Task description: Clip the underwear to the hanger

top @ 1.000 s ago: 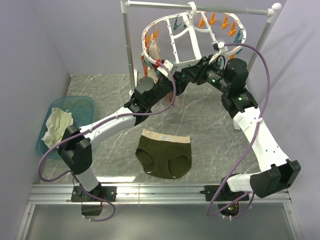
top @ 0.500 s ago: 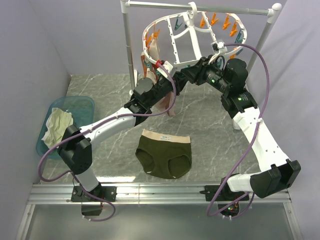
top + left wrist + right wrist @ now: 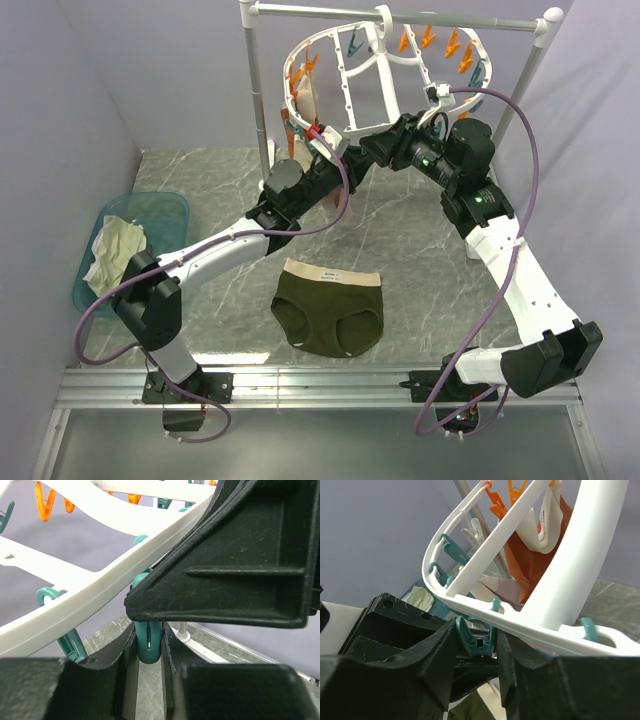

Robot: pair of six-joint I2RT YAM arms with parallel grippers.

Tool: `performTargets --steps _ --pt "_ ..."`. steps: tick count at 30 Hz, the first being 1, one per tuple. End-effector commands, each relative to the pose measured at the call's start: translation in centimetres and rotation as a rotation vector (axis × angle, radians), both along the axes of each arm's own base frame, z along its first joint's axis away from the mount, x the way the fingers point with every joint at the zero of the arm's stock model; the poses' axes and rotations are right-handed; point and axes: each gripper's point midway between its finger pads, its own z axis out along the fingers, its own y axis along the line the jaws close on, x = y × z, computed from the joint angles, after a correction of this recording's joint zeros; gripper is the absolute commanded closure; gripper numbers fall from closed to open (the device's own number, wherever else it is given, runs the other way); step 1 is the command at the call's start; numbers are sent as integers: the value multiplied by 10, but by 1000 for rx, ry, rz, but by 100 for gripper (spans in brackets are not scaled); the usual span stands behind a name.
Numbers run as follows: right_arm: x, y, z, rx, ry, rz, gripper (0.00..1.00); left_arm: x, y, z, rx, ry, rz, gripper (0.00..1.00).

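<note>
The olive-green underwear [image 3: 330, 308] with a beige waistband lies flat on the table between the arms, with no gripper on it. The white oval hanger [image 3: 352, 92] hangs tilted from the pole. Both grippers meet at its near rim. My left gripper [image 3: 338, 152] is shut on the lower end of a teal clothespin [image 3: 148, 645] hanging under the hanger rim [image 3: 90, 597]. My right gripper [image 3: 368, 148] is closing on the splayed handles of a teal clothespin [image 3: 476, 641] under the rim [image 3: 570, 580]. It seems to be the same pin.
A teal basin [image 3: 165, 210] with a cream-white cloth [image 3: 112, 250] stands at the left. The white pole stand [image 3: 262, 100] holds the hanger. Pinkish-beige and rust-red garments [image 3: 532, 562] hang at the hanger's left side. Grey walls close in on both sides.
My left wrist has crept slightly left at the rim, and the hanger has swung a little with it. The underwear has not moved.
</note>
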Motion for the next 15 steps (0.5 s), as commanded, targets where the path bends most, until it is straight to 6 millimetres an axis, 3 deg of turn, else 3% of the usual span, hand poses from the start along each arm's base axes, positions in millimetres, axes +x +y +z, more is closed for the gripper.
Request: performTargets --steps 1,5,6,9,11,12,13,15 --pt "2 -9 35 49 -111 -54 61 -19 -3 13 -6 -32 -65 100" --pt "4 -10 35 43 -116 -58 76 -21 -6 10 10 -20 -78 96" --pt "3 -9 35 42 -117 -55 83 -21 -6 9 13 -19 -82 82" --pt "3 -10 36 37 -122 -55 92 -25 -5 9 32 -16 -92 57" --pt "3 -9 35 32 -125 -50 95 -28 -1 10 45 -8 -91 45" --pt "3 -9 35 31 -126 -50 99 -30 0 4 66 14 -96 42" --pt "2 -9 35 27 -129 -49 100 -36 5 11 66 11 -104 40" --pt "2 -10 34 24 -129 -50 100 -44 11 -2 103 65 -123 38"
